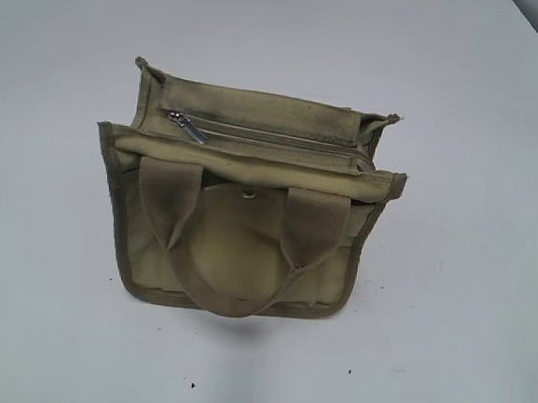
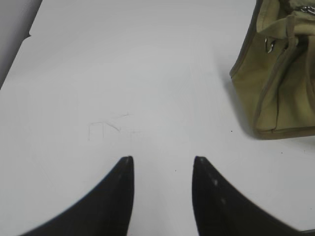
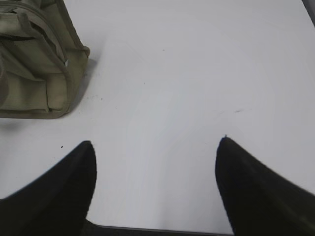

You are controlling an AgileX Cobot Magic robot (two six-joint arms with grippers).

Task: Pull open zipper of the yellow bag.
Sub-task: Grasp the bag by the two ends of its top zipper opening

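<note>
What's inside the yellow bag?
You can't tell. The yellow bag has its zipper shut along the top, with the silver pull tab at one end, so anything inside is covered.

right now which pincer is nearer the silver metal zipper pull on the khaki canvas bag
Probably left, though it's close. The pull sits at the bag's left end. The left pincer is beside that end; the right pincer is off the opposite end. Both open, empty.
</note>
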